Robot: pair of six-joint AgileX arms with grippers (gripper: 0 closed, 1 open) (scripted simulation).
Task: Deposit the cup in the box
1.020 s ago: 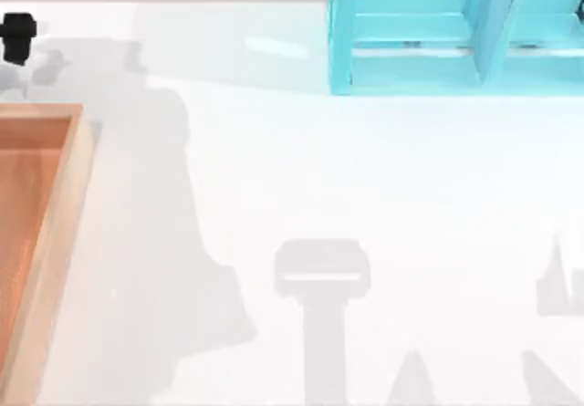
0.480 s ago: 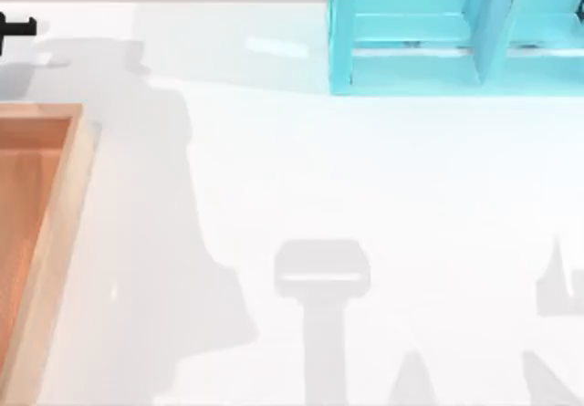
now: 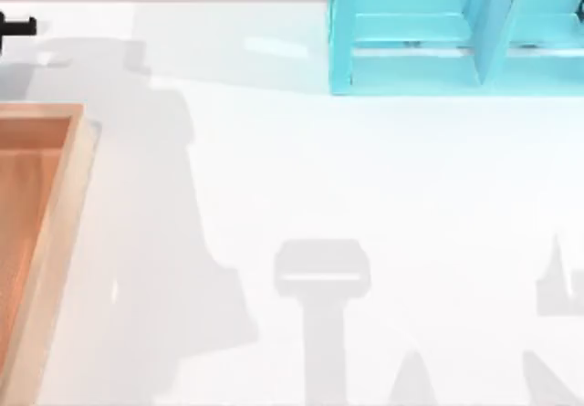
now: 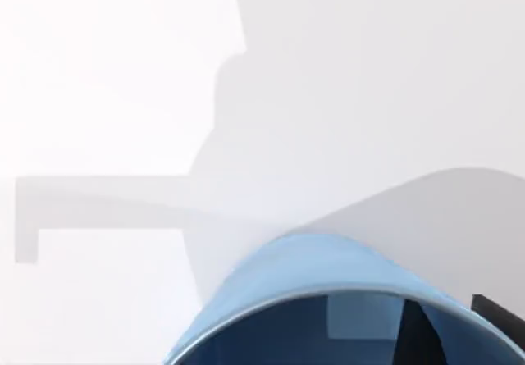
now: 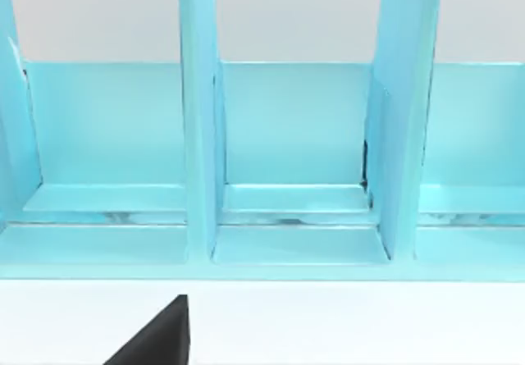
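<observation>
At the table's far-left corner, a dark piece of the left gripper sits beyond the far rim of the box, which lies along the left edge with its orange-brown floor bare. The left wrist view looks down past the cup, mouth up and close under the camera. One dark finger stands inside it and another just outside its wall, so the gripper appears clenched on the cup's rim. Only white table lies below the cup, not wood, so it is judged to hang outside the box.

The main risk is an early release: let go here, the cup would land on the table beside the box and could roll. A second is the box's thick tan rim. If the cup crosses it too low, its base could knock the rim and twist in the pinch. A grip on one thin, rounded wall is also weak, so a quick swing could tilt the cup or let it slip.

Along the far edge toward the right stands a turquoise frame. The right gripper is parked facing it, well apart from the box, and whether it is released or clenched cannot be told.
</observation>
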